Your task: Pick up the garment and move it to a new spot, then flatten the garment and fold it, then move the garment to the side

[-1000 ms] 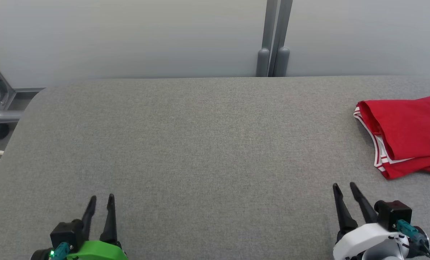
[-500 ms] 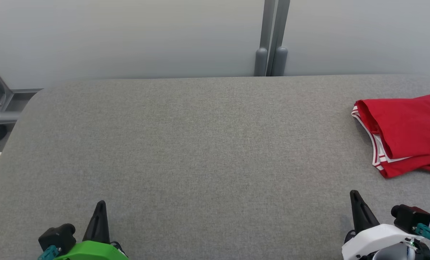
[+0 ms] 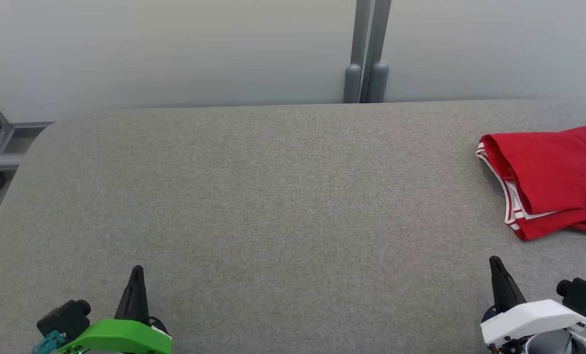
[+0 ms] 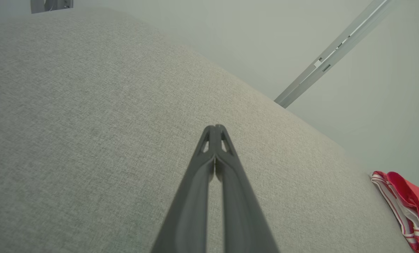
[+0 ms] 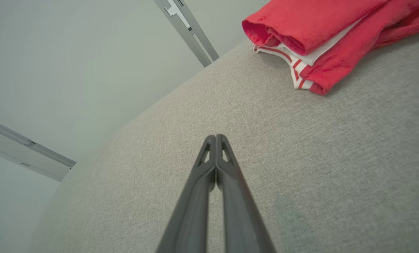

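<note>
Garment [image 3: 553, 177], red with white-striped trim, lies folded at the right edge of the grey tabletop [image 3: 273, 187]. Left gripper [image 3: 136, 275] sits by the front left corner, fingers clenched on nothing. Right gripper [image 3: 495, 263] sits by the front right corner, likewise clenched and clear of the garment.

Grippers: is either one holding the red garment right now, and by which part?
Nothing is held. The left gripper and right gripper are both shut on nothing, and the garment lies on the grey surface, apart from both.
</note>
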Motion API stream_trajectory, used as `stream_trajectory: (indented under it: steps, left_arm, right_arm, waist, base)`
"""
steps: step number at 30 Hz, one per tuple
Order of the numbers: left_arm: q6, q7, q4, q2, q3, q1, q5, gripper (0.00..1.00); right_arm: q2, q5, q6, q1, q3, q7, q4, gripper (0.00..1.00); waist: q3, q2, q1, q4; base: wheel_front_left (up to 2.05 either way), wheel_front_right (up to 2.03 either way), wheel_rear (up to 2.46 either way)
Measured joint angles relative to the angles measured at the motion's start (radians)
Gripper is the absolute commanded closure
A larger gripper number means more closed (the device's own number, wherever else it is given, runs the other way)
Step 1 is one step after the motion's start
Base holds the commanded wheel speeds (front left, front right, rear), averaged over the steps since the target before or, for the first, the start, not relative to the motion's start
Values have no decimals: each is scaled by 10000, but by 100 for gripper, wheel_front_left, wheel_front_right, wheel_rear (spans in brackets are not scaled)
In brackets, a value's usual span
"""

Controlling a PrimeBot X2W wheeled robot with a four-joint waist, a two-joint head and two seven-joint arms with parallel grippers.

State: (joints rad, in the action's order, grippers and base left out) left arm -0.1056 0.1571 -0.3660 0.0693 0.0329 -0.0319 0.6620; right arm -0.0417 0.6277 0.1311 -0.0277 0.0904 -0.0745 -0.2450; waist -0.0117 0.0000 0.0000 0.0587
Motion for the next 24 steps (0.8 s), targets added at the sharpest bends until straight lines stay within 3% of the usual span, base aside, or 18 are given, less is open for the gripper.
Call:
stream_trajectory:
  steps: [24]
  left_arm:
    - [-81, -650, 328, -71, 42, -263, 3041, 100]
  right_arm:
    - [-10, 3143, -4, 8, 531, 796, 353, 100]
  waist:
    - [36, 0, 0, -137]
  base:
    - [0, 0, 0]
